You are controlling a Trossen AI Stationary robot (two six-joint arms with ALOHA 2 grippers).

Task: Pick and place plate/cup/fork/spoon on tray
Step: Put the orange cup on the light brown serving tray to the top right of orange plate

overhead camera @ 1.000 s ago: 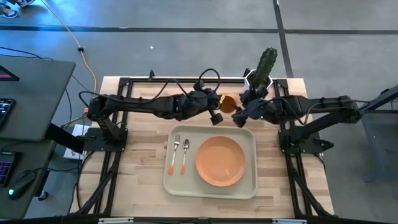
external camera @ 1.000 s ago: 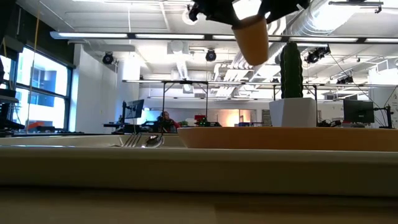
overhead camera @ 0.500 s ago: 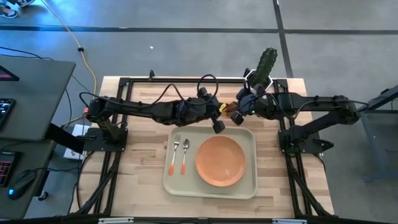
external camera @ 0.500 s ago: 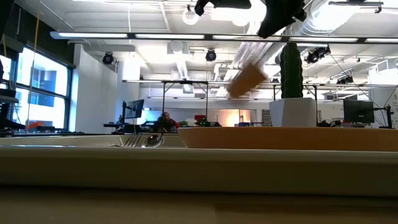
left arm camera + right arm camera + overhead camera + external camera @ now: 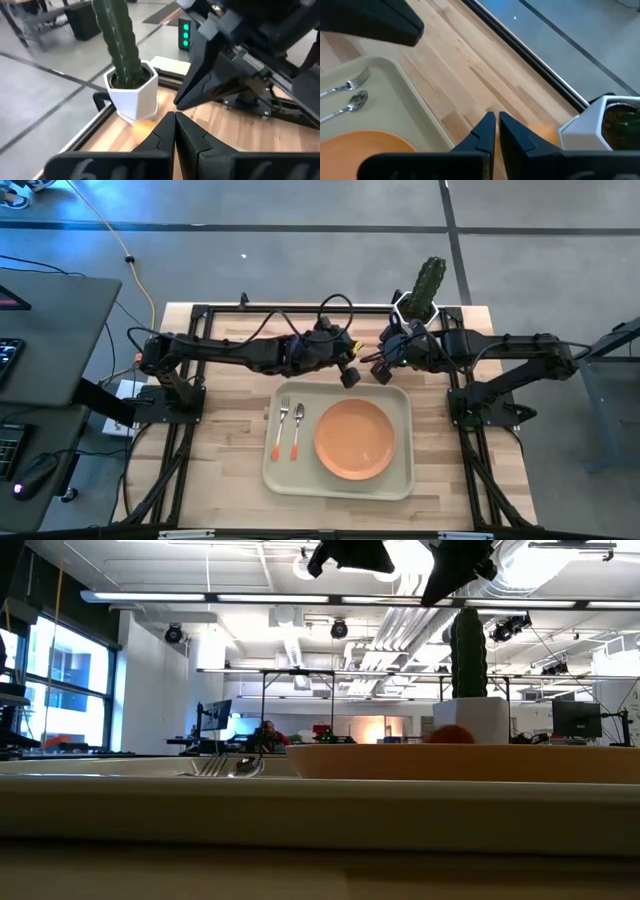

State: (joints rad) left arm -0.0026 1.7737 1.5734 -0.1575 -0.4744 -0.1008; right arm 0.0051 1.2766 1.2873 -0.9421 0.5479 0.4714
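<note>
Wooden tabletop (image 5: 225, 470) carries the tray (image 5: 404, 476) before a bright open-plan room; left tool (image 5: 349, 378) and right tool (image 5: 381, 367) hang clenched, empty, behind it.

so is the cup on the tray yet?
No. In the high view the tray holds only the plate, fork and spoon.
</note>
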